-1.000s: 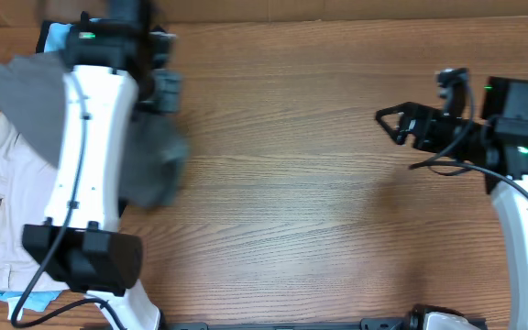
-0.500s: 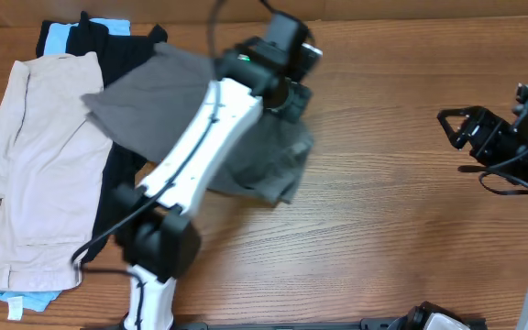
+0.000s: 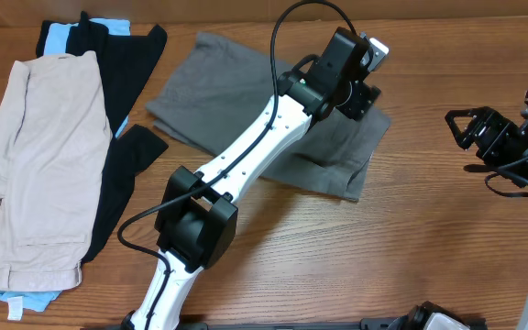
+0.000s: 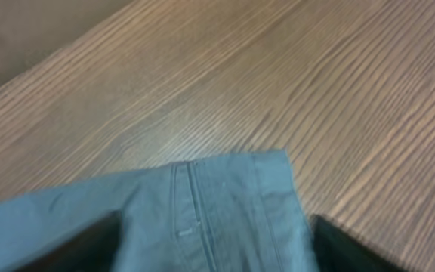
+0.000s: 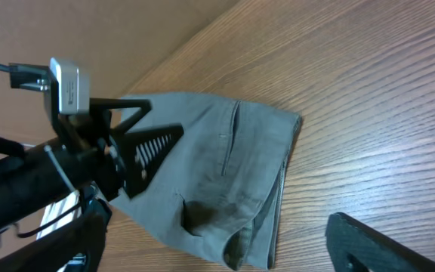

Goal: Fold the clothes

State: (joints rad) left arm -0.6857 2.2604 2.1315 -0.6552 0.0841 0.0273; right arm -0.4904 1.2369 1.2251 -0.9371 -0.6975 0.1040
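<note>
The grey shorts [image 3: 236, 92] lie loosely flat in the middle of the table, with one end doubled over at the right [image 3: 351, 170]. My left gripper [image 3: 357, 92] hovers just above their right upper corner. In the left wrist view its jaws stand wide apart, open [image 4: 210, 253], over a seamed edge of the shorts [image 4: 217, 204], not pinching it. My right gripper [image 3: 456, 130] is open at the right side of the table, apart from the cloth. Its wrist view looks across at the shorts [image 5: 225, 166] and the left gripper [image 5: 153, 128].
A pile of other clothes sits at the far left: beige shorts [image 3: 35, 156] on top, a black garment [image 3: 122, 101] beneath, and a light blue piece [image 3: 58, 38] at the back. Bare wooden table [image 3: 411, 257] lies between the shorts and the right arm.
My left arm swung right from the pile, carrying the grey shorts to the table's middle, then opened and let them drop. The right gripper drew back to the right.
</note>
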